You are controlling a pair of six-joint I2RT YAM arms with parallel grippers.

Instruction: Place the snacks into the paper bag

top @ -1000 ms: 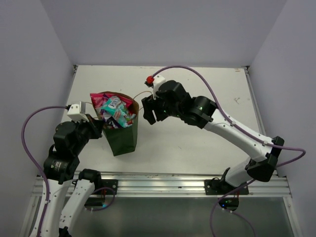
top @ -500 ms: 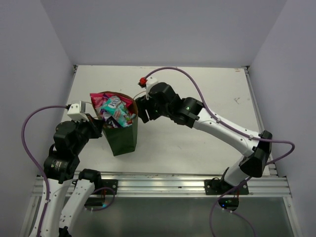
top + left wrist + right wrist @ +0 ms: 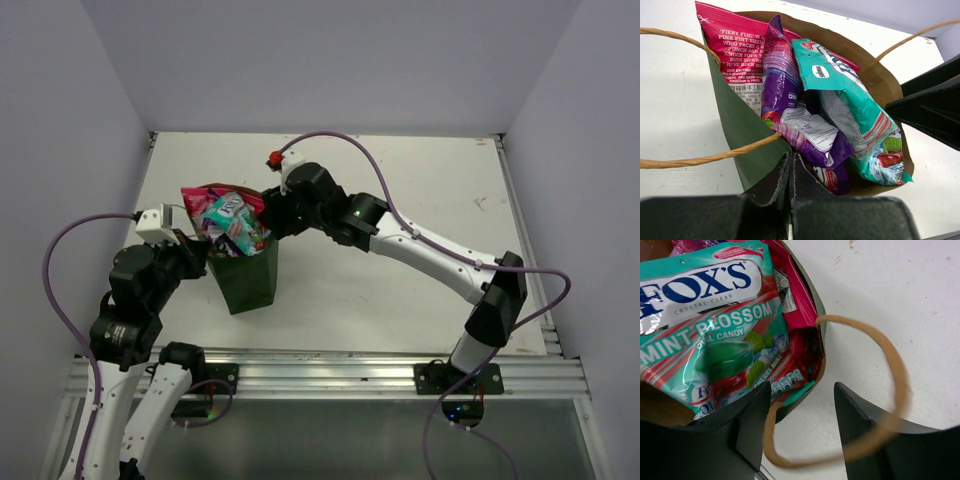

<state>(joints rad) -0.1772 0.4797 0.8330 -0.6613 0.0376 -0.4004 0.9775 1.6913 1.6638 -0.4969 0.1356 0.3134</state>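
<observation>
The dark green paper bag (image 3: 248, 282) stands upright at the table's left. Several snacks stick out of its mouth: a red packet (image 3: 735, 40), a purple one (image 3: 785, 100), a teal mint packet (image 3: 855, 110) and, low down, a red-and-white one (image 3: 824, 176). My left gripper (image 3: 790, 167) is shut on the bag's near green wall (image 3: 740, 130). My right gripper (image 3: 802, 387) is open at the bag's far-right rim (image 3: 818, 307), above the teal packet (image 3: 705, 325). The tan handle loop (image 3: 892, 360) curves between and around its fingers.
The bag's other handle (image 3: 700, 161) loops out to the left of my left fingers. White table (image 3: 400, 180) stretches to the right and behind the bag, with walls on three sides.
My right arm has swung left from beside the bag to over its right rim, its jaws narrowing a little. The left arm and the bag have stayed put.
</observation>
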